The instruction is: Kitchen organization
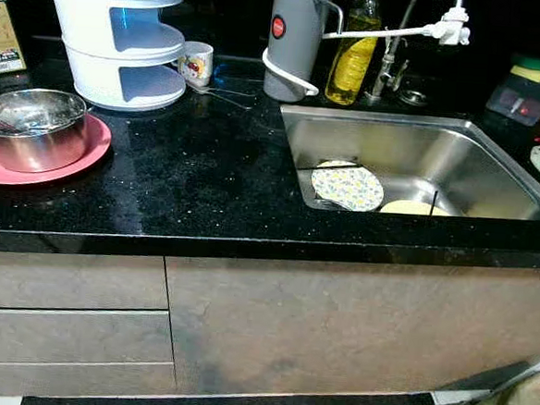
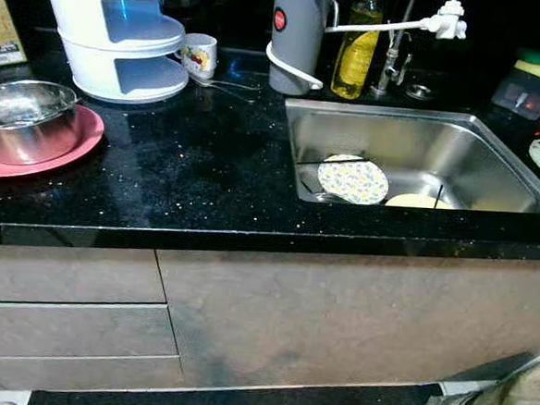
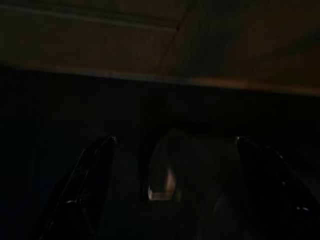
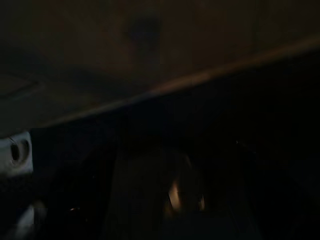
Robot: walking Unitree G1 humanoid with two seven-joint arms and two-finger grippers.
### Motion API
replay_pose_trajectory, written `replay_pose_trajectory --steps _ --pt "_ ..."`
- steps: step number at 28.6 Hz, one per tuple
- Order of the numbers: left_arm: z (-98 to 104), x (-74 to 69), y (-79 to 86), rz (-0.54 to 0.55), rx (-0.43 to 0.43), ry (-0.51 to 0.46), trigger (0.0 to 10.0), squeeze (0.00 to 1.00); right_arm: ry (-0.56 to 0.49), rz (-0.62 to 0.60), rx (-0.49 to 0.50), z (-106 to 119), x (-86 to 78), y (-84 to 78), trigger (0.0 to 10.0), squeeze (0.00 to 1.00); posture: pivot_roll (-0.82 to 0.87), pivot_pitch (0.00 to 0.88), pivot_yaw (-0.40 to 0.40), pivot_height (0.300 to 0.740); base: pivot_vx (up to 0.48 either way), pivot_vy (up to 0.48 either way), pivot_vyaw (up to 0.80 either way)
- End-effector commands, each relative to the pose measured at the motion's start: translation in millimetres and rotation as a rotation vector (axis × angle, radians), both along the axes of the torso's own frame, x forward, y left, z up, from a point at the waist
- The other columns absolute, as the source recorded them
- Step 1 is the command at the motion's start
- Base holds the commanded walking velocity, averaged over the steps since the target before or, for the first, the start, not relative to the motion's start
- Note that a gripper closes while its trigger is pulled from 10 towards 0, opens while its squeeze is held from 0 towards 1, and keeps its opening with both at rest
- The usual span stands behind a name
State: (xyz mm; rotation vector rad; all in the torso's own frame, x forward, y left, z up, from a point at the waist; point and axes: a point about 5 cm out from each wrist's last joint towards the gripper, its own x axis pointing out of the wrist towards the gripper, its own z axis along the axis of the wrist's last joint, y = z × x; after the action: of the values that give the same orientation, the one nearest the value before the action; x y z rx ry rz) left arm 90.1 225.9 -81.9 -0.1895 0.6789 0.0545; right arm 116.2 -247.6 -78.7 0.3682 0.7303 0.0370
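Standing at the worktop [image 1: 217,171], I see a steel bowl [image 1: 32,126] on a pink plate [image 1: 87,148] at the far left, a white rack [image 1: 119,34] and mug [image 1: 195,63] behind, then a grey jug [image 1: 294,37], an oil bottle [image 1: 355,51] and, rightmost, the sink [image 1: 413,143] holding a patterned plate [image 1: 347,186]. That plate looks stiff, breakable, perhaps wet; its rim seems the best hold. Both arms are moving below; left gripper [image 3: 175,165] jaws apart, right gripper's too dark to tell.

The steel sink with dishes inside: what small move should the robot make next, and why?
Probably step closer to the steel sink: the flowered round plate lies inside it, while both arms are moving low by the cabinet front, left gripper open.
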Motion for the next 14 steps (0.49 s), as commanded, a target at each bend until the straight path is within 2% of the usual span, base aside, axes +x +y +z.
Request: replay_pose_trajectory --steps 1,3,4,6,7,13,14 --pt "3.1 8.9 2.4 0.027 0.008 -0.032 10.0 0.0 -0.046 -0.008 -0.016 5.5 11.1 -3.5 10.0 0.0 0.06 0.0 -0.057 0.74 0.0 0.0 0.0" --pt "4.1 14.1 3.0 0.032 0.008 -0.041 10.0 0.0 -0.058 -0.012 -0.019 7.2 16.4 -3.6 10.0 0.0 0.06 0.0 -0.057 0.74 0.0 0.0 0.0" --pt "6.3 26.4 4.4 0.038 0.016 -0.054 10.0 0.0 -0.079 -0.002 -0.026 10.4 28.1 -1.4 10.0 0.0 0.05 0.0 -0.046 0.74 0.0 0.0 0.0" --pt "7.1 30.9 5.1 0.041 0.019 -0.055 10.0 0.0 -0.085 -0.002 -0.027 11.4 32.4 -0.2 10.0 0.0 0.05 0.0 -0.046 0.74 0.0 0.0 0.0" --pt "9.9 42.3 7.1 0.043 0.026 -0.067 10.0 0.0 -0.104 -0.011 -0.025 14.5 43.2 1.7 10.0 0.0 0.04 0.0 -0.043 0.74 0.0 0.0 0.0" --pt "14.6 59.1 9.5 0.049 0.039 -0.083 10.0 0.0 -0.115 -0.006 -0.032 18.7 58.7 5.6 10.0 0.0 0.05 0.0 -0.049 0.74 0.0 0.0 0.0" --pt "16.6 66.6 10.7 0.057 0.043 -0.087 10.0 0.0 -0.118 0.014 -0.037 20.4 65.8 9.2 10.0 0.0 0.05 0.0 -0.048 0.74 0.0 0.0 0.0"
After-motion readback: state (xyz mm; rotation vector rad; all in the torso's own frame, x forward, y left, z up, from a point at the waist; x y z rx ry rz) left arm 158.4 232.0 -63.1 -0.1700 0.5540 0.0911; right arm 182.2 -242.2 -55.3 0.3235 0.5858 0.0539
